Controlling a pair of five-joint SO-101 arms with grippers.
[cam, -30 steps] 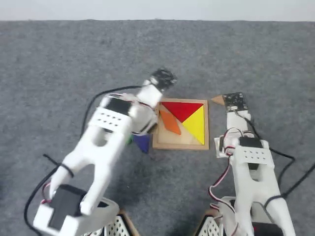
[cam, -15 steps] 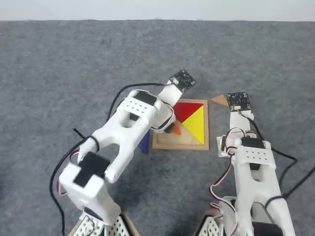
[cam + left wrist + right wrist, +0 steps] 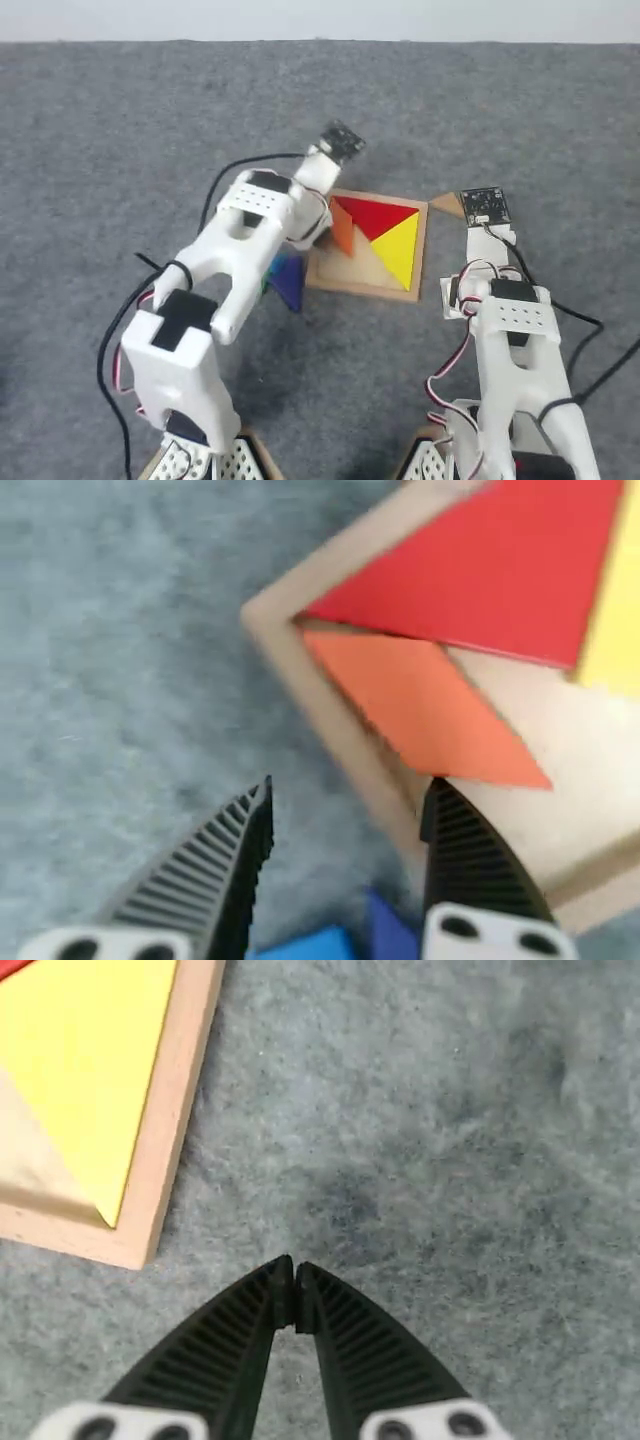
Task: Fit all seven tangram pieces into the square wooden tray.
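My left jaws stand open over the left edge of the wooden tray (image 3: 360, 290), by the orange piece (image 3: 420, 715) lying inside it. My right jaws are closed above the tabletop (image 3: 150, 120), just beside the tray.

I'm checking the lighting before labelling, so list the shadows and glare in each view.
High view: soft, even light, no hard shadows, no glare on the tray. Left wrist view: the red piece and orange piece are evenly lit, with no hotspots. Right wrist view: a soft dark patch lies on the carpet ahead of the right gripper; the yellow piece is bright but glare-free.
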